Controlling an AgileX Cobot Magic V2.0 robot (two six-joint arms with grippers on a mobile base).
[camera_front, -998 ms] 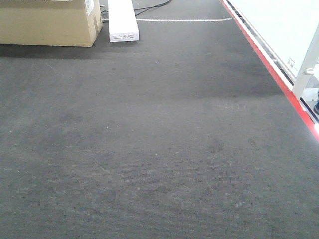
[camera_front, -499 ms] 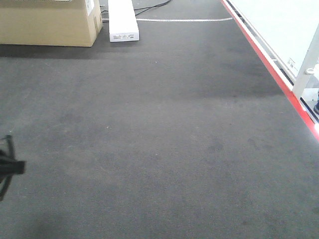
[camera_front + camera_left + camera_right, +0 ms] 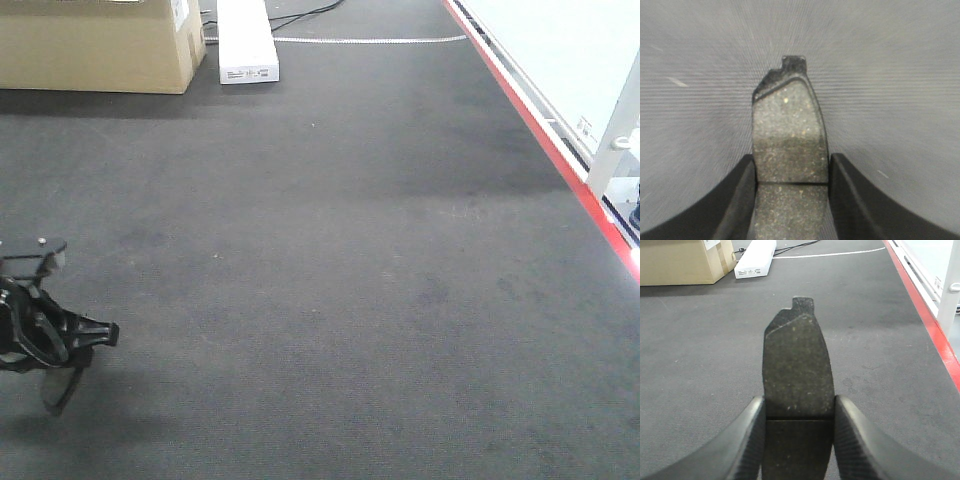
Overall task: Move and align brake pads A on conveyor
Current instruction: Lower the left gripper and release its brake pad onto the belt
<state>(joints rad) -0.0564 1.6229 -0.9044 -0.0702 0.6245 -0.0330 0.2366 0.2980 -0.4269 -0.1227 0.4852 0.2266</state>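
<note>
In the left wrist view, my left gripper is shut on a brake pad A. Its speckled grey face points up and its centre groove lies level with the fingertips, above the blurred conveyor. My right gripper is shut on a second, darker-looking brake pad A over the dark grey belt. In the front view, the left gripper hangs low over the conveyor at the lower left edge. The right gripper is out of that view. No pads lie on the belt in view.
A cardboard box and a long white box stand at the belt's far left end. A red strip runs along the right edge, with a white post beside it.
The left gripper has come into the front view from the left edge and moved further right over the belt. One second ago it was only partly in sight.
</note>
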